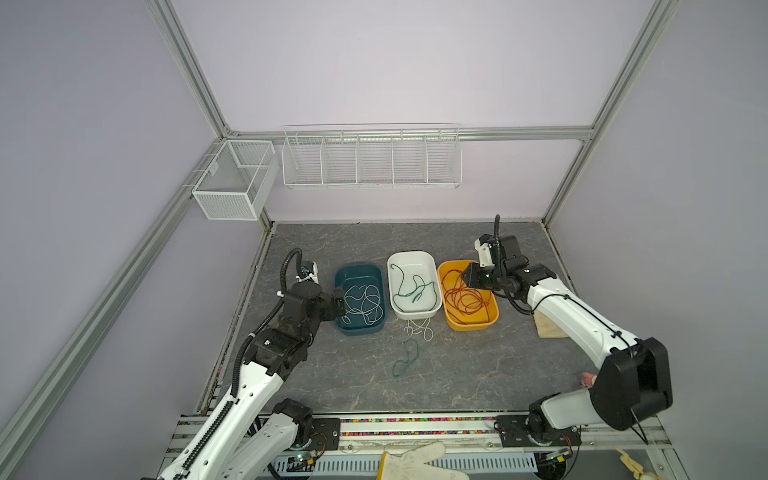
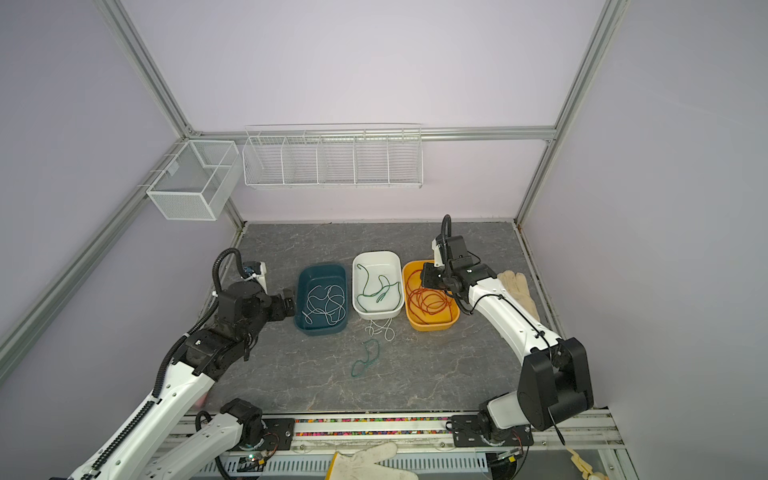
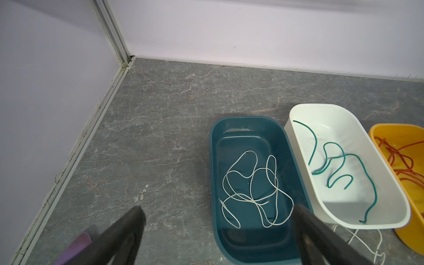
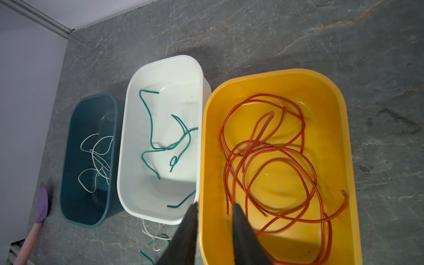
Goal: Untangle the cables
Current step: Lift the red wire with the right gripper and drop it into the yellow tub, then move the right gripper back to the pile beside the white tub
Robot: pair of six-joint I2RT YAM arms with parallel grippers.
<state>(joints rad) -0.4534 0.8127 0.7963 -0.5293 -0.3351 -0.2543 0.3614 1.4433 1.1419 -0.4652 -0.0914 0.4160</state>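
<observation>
Three trays stand in a row mid-table. The teal tray holds a white cable, the white tray a green cable, and the yellow tray looped red-orange cables. A loose white cable and a loose green cable lie on the table in front of the white tray. My left gripper is wide open and empty at the teal tray's left edge. My right gripper hovers over the yellow tray's left rim, jaws apart, nothing between them. One red-orange strand looks blurred.
A tan glove lies right of the yellow tray, behind my right arm. A white glove rests at the front rail. A wire rack and a mesh basket hang on the walls. A purple spatula lies left of the teal tray.
</observation>
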